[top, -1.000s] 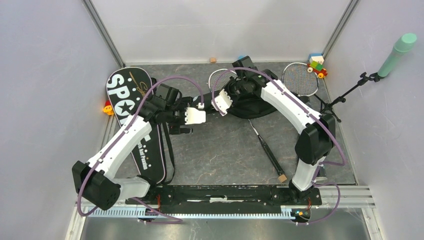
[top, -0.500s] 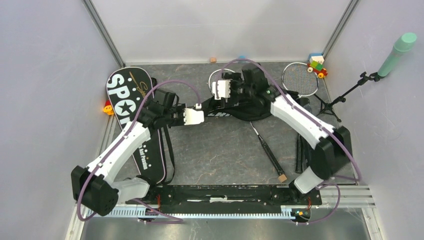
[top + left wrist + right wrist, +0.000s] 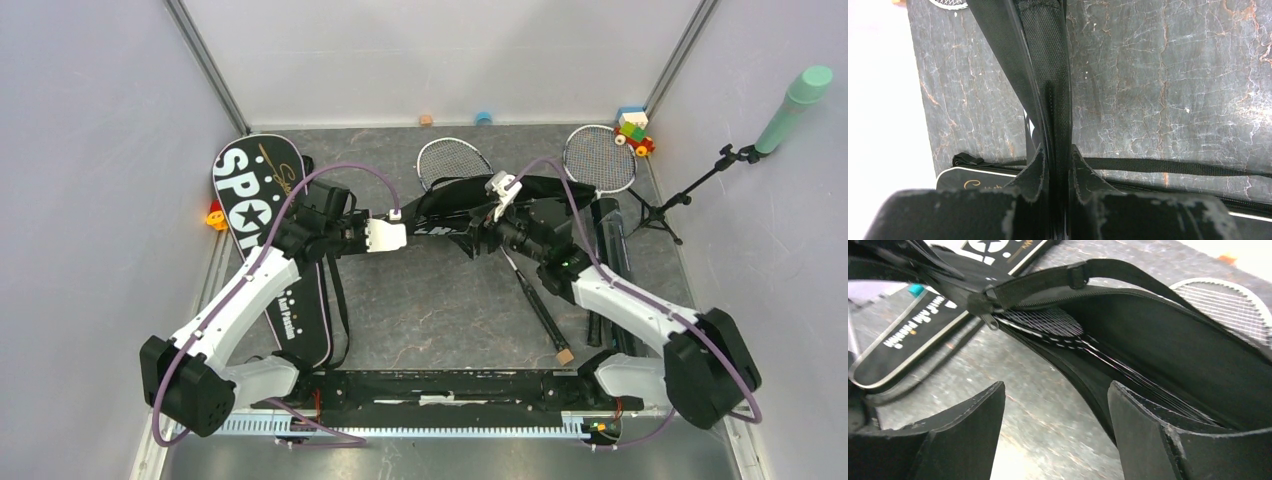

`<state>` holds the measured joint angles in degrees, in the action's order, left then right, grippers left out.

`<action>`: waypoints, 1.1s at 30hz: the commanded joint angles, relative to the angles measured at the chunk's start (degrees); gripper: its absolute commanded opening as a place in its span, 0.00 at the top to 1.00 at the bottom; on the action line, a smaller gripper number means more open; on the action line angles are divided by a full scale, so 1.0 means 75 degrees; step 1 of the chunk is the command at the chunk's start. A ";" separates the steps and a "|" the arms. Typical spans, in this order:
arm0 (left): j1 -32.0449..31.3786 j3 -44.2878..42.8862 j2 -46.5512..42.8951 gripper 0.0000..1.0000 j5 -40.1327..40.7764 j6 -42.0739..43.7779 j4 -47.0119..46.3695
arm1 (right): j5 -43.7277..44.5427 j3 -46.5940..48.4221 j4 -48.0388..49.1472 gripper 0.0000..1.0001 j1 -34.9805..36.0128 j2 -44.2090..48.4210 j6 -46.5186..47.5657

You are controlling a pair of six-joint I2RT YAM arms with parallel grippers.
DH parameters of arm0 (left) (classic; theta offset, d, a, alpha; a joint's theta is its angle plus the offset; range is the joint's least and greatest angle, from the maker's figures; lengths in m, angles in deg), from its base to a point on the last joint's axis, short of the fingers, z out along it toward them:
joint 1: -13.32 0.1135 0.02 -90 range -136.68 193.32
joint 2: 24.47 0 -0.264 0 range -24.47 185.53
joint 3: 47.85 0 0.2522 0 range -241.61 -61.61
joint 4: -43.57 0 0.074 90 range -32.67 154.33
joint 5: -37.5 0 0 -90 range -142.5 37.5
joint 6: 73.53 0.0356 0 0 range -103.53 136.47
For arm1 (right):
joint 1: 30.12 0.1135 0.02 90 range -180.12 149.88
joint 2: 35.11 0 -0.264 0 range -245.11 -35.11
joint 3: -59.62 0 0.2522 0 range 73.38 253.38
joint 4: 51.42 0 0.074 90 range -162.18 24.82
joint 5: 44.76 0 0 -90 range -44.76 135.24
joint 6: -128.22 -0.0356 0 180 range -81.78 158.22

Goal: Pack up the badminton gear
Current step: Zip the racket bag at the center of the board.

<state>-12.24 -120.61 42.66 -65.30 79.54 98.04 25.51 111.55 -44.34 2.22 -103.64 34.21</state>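
The grey floor (image 3: pixel 430 310) in the middle has room. The SPORT bag (image 3: pixel 240 170) blocks the left, a racket handle (image 3: pixel 535 300) the right.

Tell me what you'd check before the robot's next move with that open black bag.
1. Left tool gripping the open bag: ok, shut on its fabric edge.
2. Right tool free: ok, open and empty, facing the bag's mouth.
3. Bag mouth open: ok, its sides gape apart in the right wrist view.
4. First racket inside: strings show in the bag; how far in, cannot tell.
5. Second racket packed: not ok, it lies outside, beyond the bag.
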 commanded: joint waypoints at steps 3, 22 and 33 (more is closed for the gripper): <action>0.0021 -0.0102 -0.0062 0.98 -0.0382 0.0065 -0.0052 | -0.1383 0.0661 0.2039 0.28 -0.0012 -0.1252 -0.1648; 0.0021 -0.0146 -0.0012 0.98 -0.0357 0.0045 0.0057 | -0.2186 0.1684 0.1804 0.45 0.0153 -0.2709 -0.1058; 0.0021 -0.0207 0.0088 0.98 -0.0386 0.0024 0.0057 | -0.1960 0.1684 0.1760 0.41 0.0494 -0.2784 -0.1245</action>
<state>-12.13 -120.61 43.08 -66.00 79.49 98.76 9.49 121.80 -32.71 4.93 -124.12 25.25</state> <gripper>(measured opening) 0.132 0.586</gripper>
